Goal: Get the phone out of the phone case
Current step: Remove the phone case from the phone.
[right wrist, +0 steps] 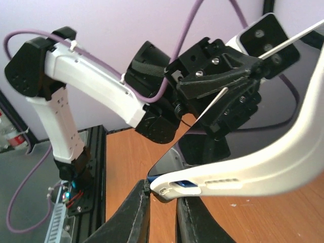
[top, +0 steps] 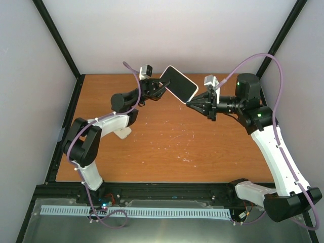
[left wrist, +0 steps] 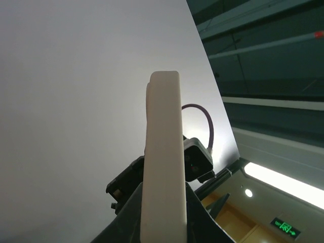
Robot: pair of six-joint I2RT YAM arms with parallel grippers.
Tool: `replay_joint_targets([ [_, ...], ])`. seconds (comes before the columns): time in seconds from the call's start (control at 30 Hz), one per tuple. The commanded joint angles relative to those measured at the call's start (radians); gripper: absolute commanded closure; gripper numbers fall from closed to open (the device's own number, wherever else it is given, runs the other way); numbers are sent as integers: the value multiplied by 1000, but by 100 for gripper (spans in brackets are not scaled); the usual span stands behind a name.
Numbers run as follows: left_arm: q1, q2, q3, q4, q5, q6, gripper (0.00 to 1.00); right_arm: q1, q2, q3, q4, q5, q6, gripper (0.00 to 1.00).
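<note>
The phone (top: 177, 81), dark screen up, sits in its white phone case (top: 193, 94) and is held tilted in the air above the back of the table. My left gripper (top: 158, 87) is shut on its left end. In the left wrist view the case (left wrist: 163, 152) stands edge-on between the left gripper (left wrist: 164, 202) fingers. My right gripper (top: 190, 104) is shut on the case's lower right corner. The right wrist view shows the right gripper (right wrist: 162, 195) pinching that case corner (right wrist: 169, 186), with the phone's dark screen (right wrist: 202, 144) above the white rim.
The orange wooden table (top: 167, 147) lies below, with pale scuffs near its middle. Black frame posts (top: 56, 38) and white walls enclose the back and sides. A white slotted cable strip (top: 136, 212) runs along the near edge between the arm bases.
</note>
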Motion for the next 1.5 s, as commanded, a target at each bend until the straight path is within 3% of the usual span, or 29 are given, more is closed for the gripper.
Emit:
replay_joint_targets([
  [0.0, -32, 28, 21, 81, 81, -17, 100, 0, -20, -3, 250, 159, 139, 97],
  [0.2, -37, 25, 35, 134, 81, -40, 100, -25, 10, -4, 241, 254, 233, 97],
  [0.37, -48, 57, 74, 224, 84, -112, 100, -29, 11, -10, 216, 317, 192, 97],
  [0.67, -74, 135, 170, 255, 182, -209, 100, -26, 14, 16, 183, -89, -143, 97],
  [0.8, -95, 147, 201, 267, 197, -225, 100, -26, 49, 50, 247, -47, -61, 97],
  [0.93, -95, 103, 182, 213, 181, -147, 100, -25, 37, 1, 281, 20, 27, 97],
  [0.97, -93, 96, 183, 216, 175, -134, 100, -25, 20, -19, 272, 47, 28, 95],
  [1.07, -75, 53, 164, 185, 152, -56, 100, -26, -31, -57, 199, 131, 34, 60],
  [1.13, -67, 3, 151, 84, 164, 63, 100, -26, -50, -65, 133, 108, 15, 42],
  [1.17, -66, -27, 151, 23, 179, 128, 100, -26, -60, -71, 110, 94, 11, 38],
  [1.33, -66, -87, 136, -111, 202, 298, 100, -27, -76, -87, 40, 126, 36, 33],
  [1.47, -64, -90, 114, -118, 191, 312, 100, -26, -76, -111, 74, 76, 49, 43],
])
